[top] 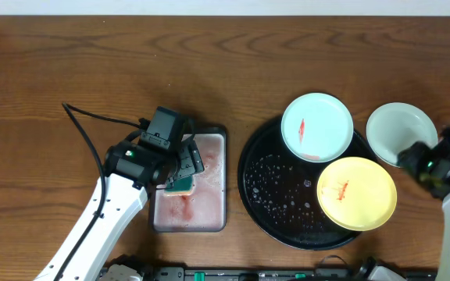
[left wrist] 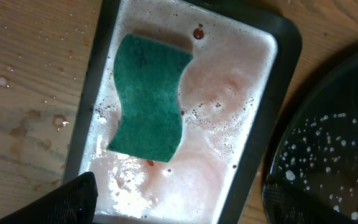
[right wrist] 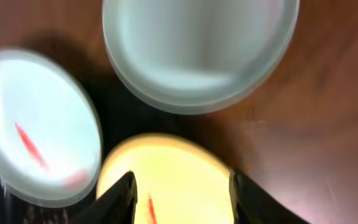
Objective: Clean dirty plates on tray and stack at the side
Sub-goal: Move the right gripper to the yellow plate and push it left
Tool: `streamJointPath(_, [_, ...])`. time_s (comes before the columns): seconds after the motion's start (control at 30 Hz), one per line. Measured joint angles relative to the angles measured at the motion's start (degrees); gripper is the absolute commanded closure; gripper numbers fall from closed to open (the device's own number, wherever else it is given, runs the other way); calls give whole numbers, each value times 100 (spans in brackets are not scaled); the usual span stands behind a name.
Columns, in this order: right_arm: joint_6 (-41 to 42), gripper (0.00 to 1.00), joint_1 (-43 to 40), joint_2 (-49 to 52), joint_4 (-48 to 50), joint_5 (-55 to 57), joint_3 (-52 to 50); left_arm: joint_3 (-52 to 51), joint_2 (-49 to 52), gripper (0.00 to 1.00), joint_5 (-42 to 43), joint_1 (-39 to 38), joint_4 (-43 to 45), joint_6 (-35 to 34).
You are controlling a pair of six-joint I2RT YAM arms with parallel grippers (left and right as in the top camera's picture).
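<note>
Left hand point(top: 182, 170) is hovering over the grey pan point(left wrist: 288, 43) near the front edge of the worktop point(top: 53, 78), left of centre, with its fingers standing wide and gripping nothing. Green sponge point(left wrist: 149, 99) is lying flat in the pan's pinkish suds. Black tray point(top: 280, 211) is sitting just right of the pan, wet with droplets. Smeared mint plate point(top: 316, 126) is resting on the tray's back rim. Yellow plate point(top: 356, 193), also smeared red, is overhanging the tray's front-right rim. Unsmeared mint plate point(top: 397, 129) is sitting on the worktop beside the tray, near the right edge. Right hand point(top: 412, 156) is hanging between the last two plates, fingers partly apart and nothing seen gripped, though its wrist view is blurred.
</note>
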Motion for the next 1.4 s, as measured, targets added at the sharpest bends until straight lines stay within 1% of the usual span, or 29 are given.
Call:
streamJointPath(0.1, [-85,52,197,-369,-800,319,0,0,0,14,-2,0,0,0])
streamJointPath(0.2, [-142,52,299,-474,-1261,695,0,0,0,14,-2,0,0,0])
streamJointPath(0.33, [-258,45,308,-457,-1412,1209,-9,0,0,14,0,0,-2,0])
streamJointPath(0.47, [-387,39,308,-431,-1233,1464,-136,0,0,15,0,0,-2,0])
streamJointPath(0.63, [-446,44,308,-238,-643,1429,-520,0,0,14,-2,0,-2,0])
streamJointPath(0.67, [-444,47,308,-188,-568,1401,-599,0,0,14,-2,0,0,0])
streamJointPath(0.7, [-446,51,308,-142,-490,1386,-684,0,0,14,-2,0,0,0])
streamJointPath(0.73, [-448,56,308,-74,-415,1386,-796,0,0,14,0,0,0,0])
streamJointPath(0.83, [-468,92,310,90,-214,1392,-1001,0,0,14,-2,0,0,0])
streamJointPath(0.87, [-435,99,308,140,-118,1392,-1075,0,0,14,-2,0,-2,0])
streamJointPath(1.07, [-442,99,313,208,-92,1294,-1182,0,0,14,-2,0,-2,0])
streamJointPath(1.23, [-450,99,313,190,-256,879,-1182,0,0,14,-2,0,-2,0])
streamJointPath(1.4, [-649,99,313,-26,-295,289,-1182,0,0,14,-2,0,-2,0])
